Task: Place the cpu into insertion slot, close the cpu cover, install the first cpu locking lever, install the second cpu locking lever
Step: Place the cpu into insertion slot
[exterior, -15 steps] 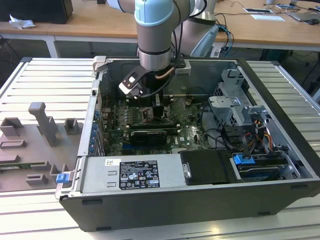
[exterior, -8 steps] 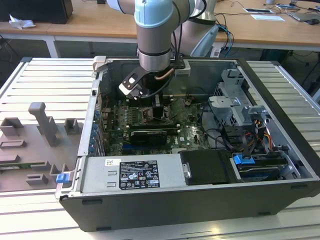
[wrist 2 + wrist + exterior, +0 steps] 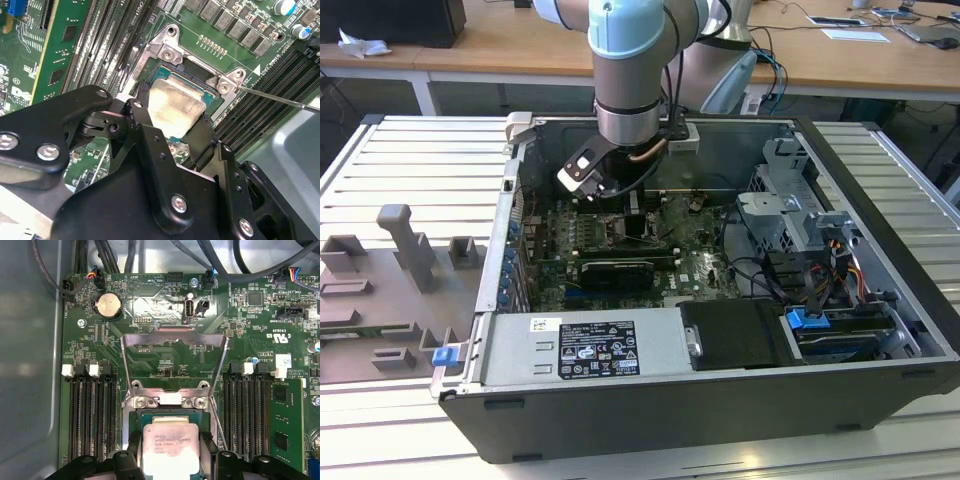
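Both fingers of the gripper [image 3: 170, 122] are closed on the cpu [image 3: 175, 105], held over the insertion slot [image 3: 182, 75] with the cpu cover [image 3: 172, 338] raised. Damage to the slot could be caused if the chip is lowered tilted or off-square.

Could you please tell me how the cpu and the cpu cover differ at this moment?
The cpu is a solid pale square plate; the cpu cover is a thin frame around a large window. The cpu is down at the insertion slot, gripped by the end effector; the cpu cover is swung open, away from it, untouched. Both are silvery metal.
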Action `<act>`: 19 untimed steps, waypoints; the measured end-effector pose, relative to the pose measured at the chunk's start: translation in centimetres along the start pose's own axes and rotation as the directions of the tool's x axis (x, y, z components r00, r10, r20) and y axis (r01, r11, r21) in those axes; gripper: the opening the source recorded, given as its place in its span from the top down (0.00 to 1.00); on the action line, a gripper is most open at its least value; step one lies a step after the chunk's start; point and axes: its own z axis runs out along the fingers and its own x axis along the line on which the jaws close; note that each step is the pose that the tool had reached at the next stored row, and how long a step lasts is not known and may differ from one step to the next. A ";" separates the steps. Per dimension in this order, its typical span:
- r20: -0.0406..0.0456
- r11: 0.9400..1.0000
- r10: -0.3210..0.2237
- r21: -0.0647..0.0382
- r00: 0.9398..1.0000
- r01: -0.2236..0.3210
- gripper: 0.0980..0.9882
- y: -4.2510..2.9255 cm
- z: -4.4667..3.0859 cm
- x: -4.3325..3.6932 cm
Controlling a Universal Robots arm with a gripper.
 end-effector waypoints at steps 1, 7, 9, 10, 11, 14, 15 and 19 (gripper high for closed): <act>0.000 1.000 0.000 0.000 1.000 0.000 0.50 0.00 0.00 0.00; 0.000 1.000 0.000 0.000 1.000 0.000 0.41 0.02 0.00 0.00; 0.000 1.000 0.000 0.000 1.000 0.000 0.41 0.03 -0.04 0.00; 0.000 1.000 0.000 0.000 1.000 0.000 0.41 0.04 -0.12 0.00; 0.000 1.000 0.000 0.000 1.000 0.000 0.41 0.05 -0.28 0.00; 0.000 1.000 0.000 0.000 1.000 0.000 0.41 0.08 -0.66 0.00; 0.000 1.000 0.000 0.000 1.000 0.000 0.41 0.09 -0.77 0.01; 0.000 1.000 0.000 0.000 1.000 0.000 0.41 0.11 -1.06 0.01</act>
